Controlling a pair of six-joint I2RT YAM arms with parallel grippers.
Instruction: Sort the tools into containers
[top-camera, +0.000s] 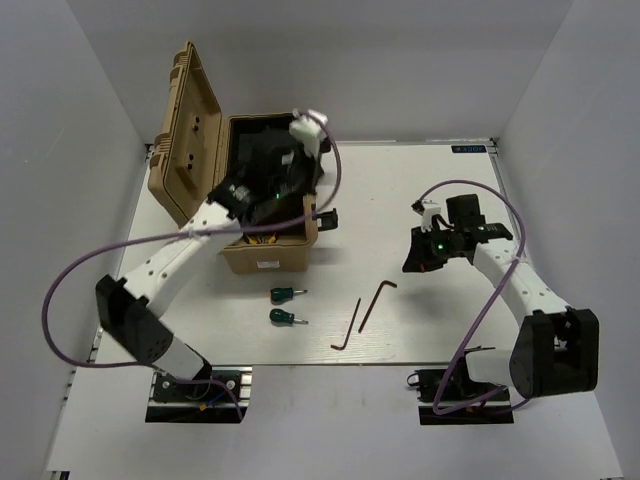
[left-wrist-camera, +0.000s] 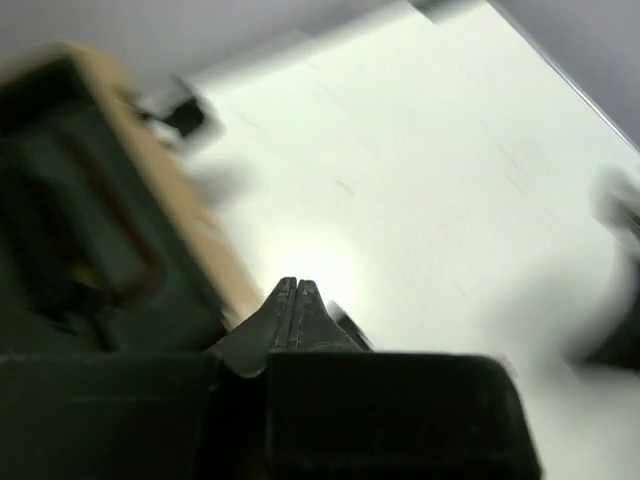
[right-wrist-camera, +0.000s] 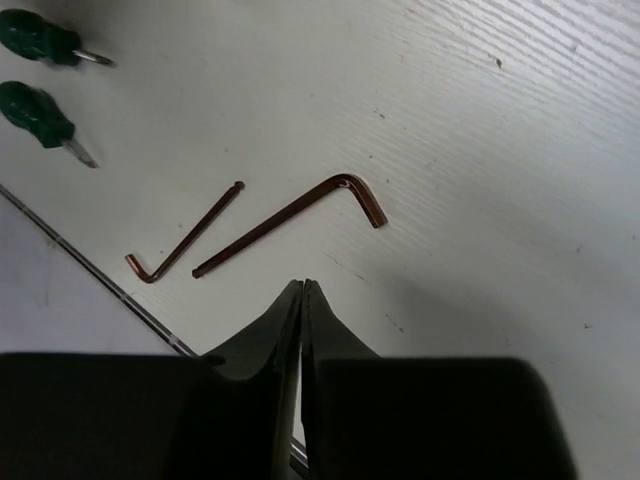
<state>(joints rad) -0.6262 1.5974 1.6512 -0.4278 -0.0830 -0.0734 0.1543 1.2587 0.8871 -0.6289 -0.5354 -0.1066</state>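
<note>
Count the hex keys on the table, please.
2. The longer hex key lies just right of the shorter hex key, both right of the screwdrivers. Others may hide in the case.

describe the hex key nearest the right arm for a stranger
On the table, right of the green screwdrivers, it is the right-hand hex key of two. It bends at the far end; the left-hand hex key bends at the near end.

The white table (top-camera: 380, 200) is being lit brightly and evenly from overhead, soft shadows being thrown just beside the tan case (top-camera: 265, 255). The left wrist view is being smeared by heavy motion blur, and a glare patch is being bounced off the surface. In the right wrist view, the hex keys (right-wrist-camera: 290, 212) are being rendered crisply, the near right gripper (right-wrist-camera: 302, 284) being left dark and soft.
</note>
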